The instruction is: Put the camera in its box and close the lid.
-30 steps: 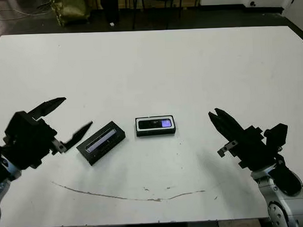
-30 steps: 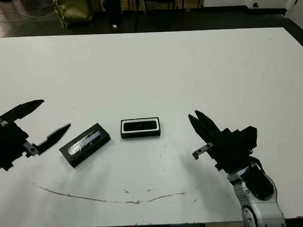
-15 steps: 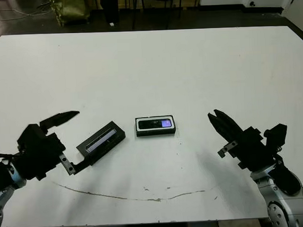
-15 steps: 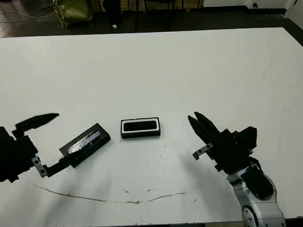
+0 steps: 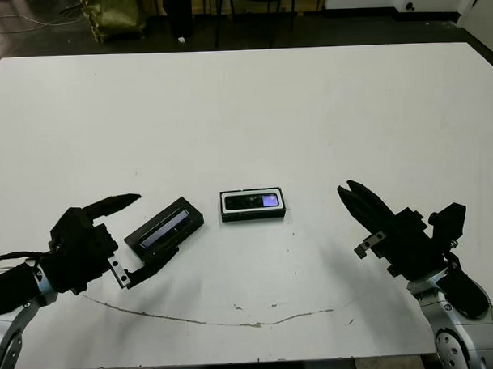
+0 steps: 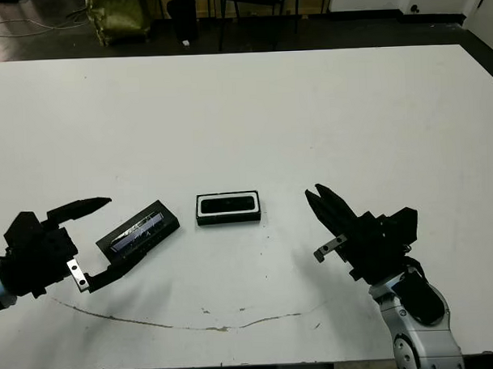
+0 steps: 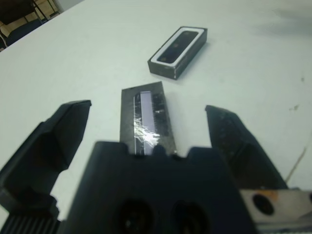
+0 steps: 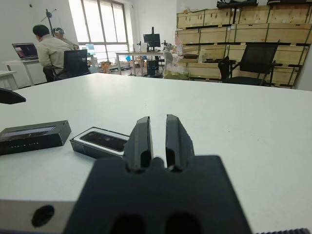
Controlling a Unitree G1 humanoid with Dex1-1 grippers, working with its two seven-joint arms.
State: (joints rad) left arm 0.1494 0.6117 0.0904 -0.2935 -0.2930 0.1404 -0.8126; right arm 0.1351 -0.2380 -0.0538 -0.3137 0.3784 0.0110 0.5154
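Partly hidden: lid (image 7: 148,117) end behind left gripper (image 7: 146,129).

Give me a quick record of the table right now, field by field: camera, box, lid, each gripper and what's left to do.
camera: slim black bar with a glossy dark front, lying inside the box
box: shallow white-lined black tray, uncovered, mid-table
lid: flat black cover with a glossy strip, on the table to the box's left, apart from it
left gripper: open, fingers either side of the lid's near end
right gripper: shut, holding nothing, right of the box
remaining: lid not yet on the box
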